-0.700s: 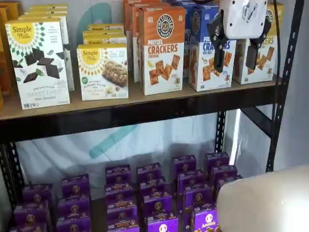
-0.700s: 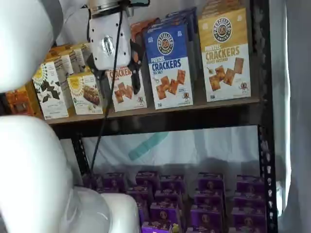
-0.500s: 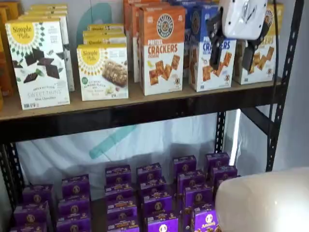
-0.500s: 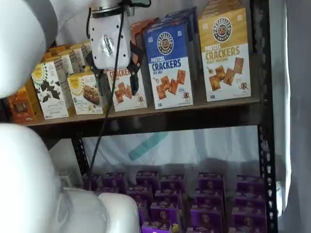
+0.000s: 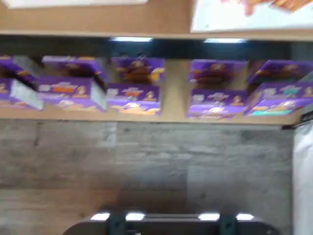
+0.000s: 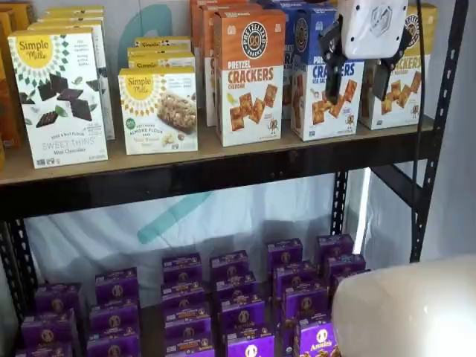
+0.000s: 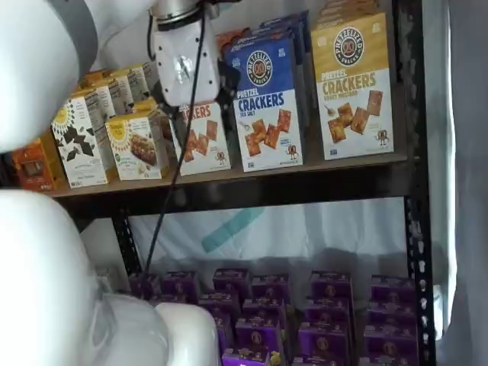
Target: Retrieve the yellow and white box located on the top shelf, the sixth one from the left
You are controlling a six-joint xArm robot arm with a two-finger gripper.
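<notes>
Right now the end effector (image 6: 358, 80) hangs in the upper right of a shelf view, its white body above two black fingers (image 6: 335, 78) that stand apart with a plain gap and nothing between them. It sits in front of the top shelf (image 6: 223, 167), between the blue sea salt cracker box (image 6: 316, 111) and the yellow and white box (image 6: 405, 93). That target stands upright at the far right end of the board, touching or just beside the blue box and near the black rack post (image 6: 439, 126).

Judging from this, the step in hand is lining up for the grasp. To do it well, the open fingers probably want to be centred on the yellow and white box rather than straddling its seam with the blue neighbour, then pushed in level so one finger slips into the narrow space between the two boxes. The rack post on the outer side looks like the tight spot
</notes>
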